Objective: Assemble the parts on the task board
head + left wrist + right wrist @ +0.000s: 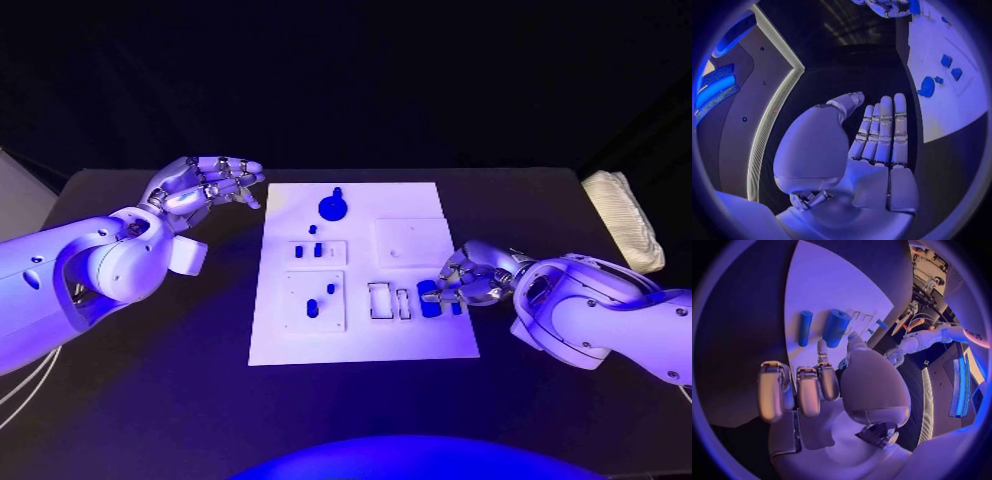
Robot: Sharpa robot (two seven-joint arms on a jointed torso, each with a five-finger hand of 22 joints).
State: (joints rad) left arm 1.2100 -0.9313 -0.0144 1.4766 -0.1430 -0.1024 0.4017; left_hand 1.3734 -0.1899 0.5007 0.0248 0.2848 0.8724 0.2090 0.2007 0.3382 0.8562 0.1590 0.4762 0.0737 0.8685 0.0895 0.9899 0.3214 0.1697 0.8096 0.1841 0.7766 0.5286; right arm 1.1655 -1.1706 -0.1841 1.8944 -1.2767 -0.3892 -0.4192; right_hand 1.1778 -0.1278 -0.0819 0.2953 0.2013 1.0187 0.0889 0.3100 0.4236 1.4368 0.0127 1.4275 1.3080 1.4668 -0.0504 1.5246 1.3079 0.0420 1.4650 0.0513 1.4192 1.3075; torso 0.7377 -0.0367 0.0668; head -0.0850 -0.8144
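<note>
Two glossy white rounded arms with silver segmented hands

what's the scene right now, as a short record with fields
board: white task board in the middle of the black table
parts: small blue pieces on the board, including a round one near the far edge
left hand: left hand off the board's far left corner, fingers apart, holding nothing
right hand: right hand at the board's right edge beside two blue cylinders; grip unclear

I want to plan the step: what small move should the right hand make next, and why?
Probably close the right hand on the nearest blue cylinder. Its fingers hover at the task board edge beside two loose cylinders, apparently holding nothing; the left hand stays clear.
</note>
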